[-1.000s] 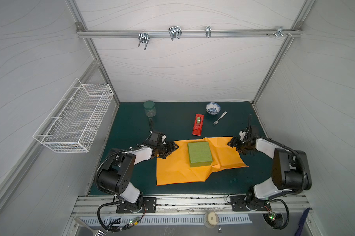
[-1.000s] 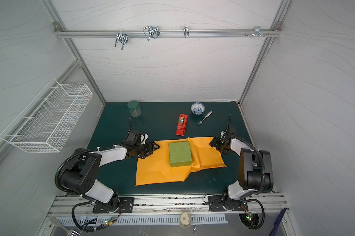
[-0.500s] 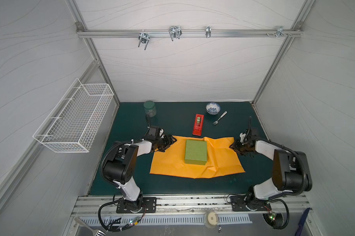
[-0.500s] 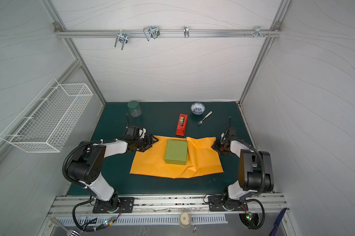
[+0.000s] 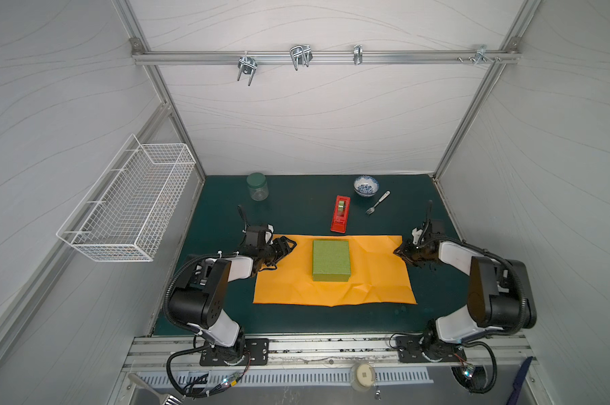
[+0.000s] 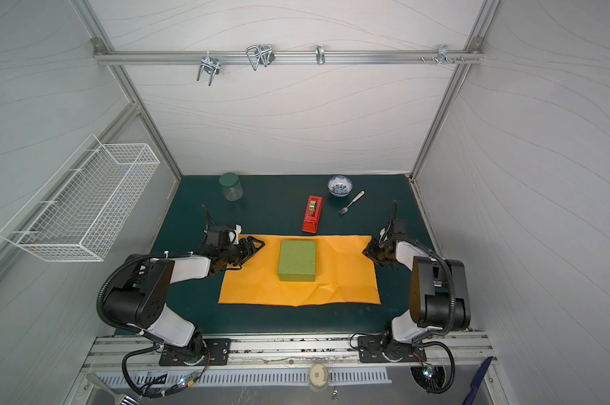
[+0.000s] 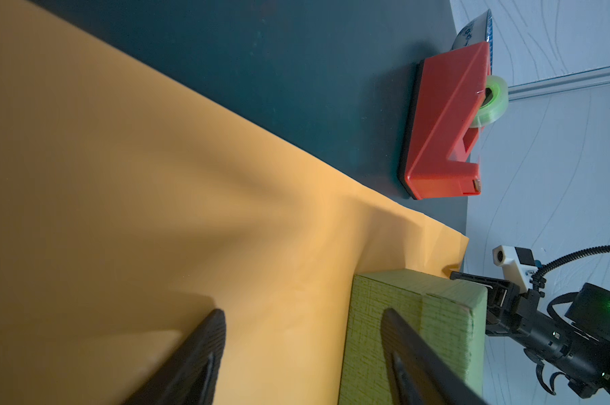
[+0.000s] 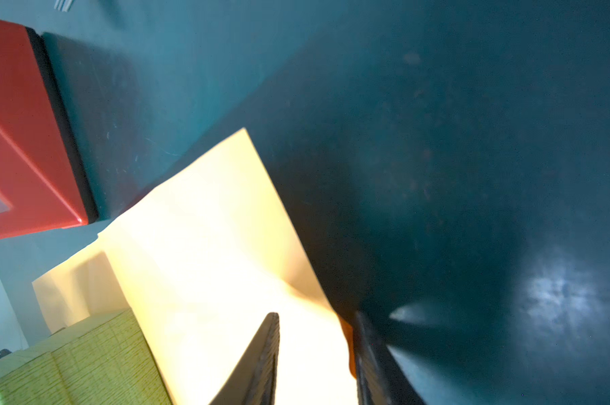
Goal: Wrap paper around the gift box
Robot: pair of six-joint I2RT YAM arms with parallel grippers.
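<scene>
Reaching in from the left of the gift box [image 5: 331,259], the left gripper [image 5: 289,245] stands with its jaws wide apart over the paper [image 5: 366,280] and holds nothing. In the left wrist view the orange sheet and part of the box show between its fingers [image 7: 205,343]. To the right of the box, the right gripper [image 5: 398,250] is partly open and straddles the sheet's right edge. Whether either pad touches the paper cannot be told. The box sits closed on the sheet near its middle, close to the far edge and apart from both grippers. Just behind the box, off the paper, a red tape dispenser [image 5: 341,214] lies on the dark green mat [image 5: 296,210]. Farther behind are a bowl [image 5: 366,185], a fork [image 5: 377,202] and a lidded jar [image 5: 257,186]. Only the top views take in the jar. Only the right wrist view shows the sheet's edge curling up between the fingers [image 8: 268,343].
</scene>
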